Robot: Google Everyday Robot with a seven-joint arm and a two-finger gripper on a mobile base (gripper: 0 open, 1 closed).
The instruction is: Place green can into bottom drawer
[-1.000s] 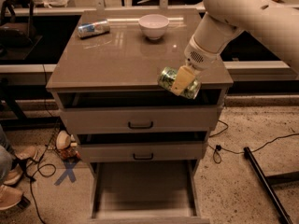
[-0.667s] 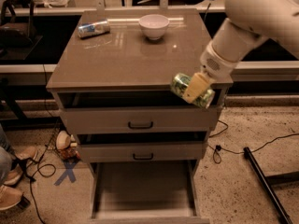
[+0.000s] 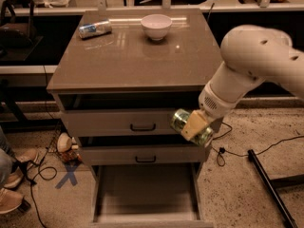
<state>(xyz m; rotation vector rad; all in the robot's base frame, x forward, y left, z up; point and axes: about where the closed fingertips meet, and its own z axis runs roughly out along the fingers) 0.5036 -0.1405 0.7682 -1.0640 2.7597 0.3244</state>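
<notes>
Room: speckled stone floor [image 3: 237,194] in dim light, with a grey-brown three-drawer cabinet [image 3: 64,122] in the middle, seen from above and in front.
Worktop: glossy flat cabinet top [image 3: 128,61]; a white bowl [image 3: 156,25] stands upright near the back edge, and a silver-blue can [image 3: 95,29] lies on its side at the back left corner, well apart from the bowl.
Arm: thick cream-coloured robot arm [image 3: 251,61] reaching in from the right, bent down in front of the cabinet.
Gripper: gripper [image 3: 191,127] hangs in front of the right end of the top drawer [image 3: 104,122], below the worktop edge; its tan fingers [image 3: 194,123] are clamped around the green can.
Green can: green can [image 3: 179,120] held tilted in the air, left end higher, above the right side of the open drawer, touching neither drawer nor worktop.
Label on can: mottled green and pale pattern; any writing is too small to read.
Middle drawer: middle drawer [image 3: 109,155], with a dark curved handle.
Bottom drawer: bottom drawer [image 3: 147,194] pulled well out, flat floor bare.
Floor items: blue X mark [image 3: 70,175] at the left, a shoe [image 3: 21,159] beside it, black cables [image 3: 228,151] on the right.
</notes>
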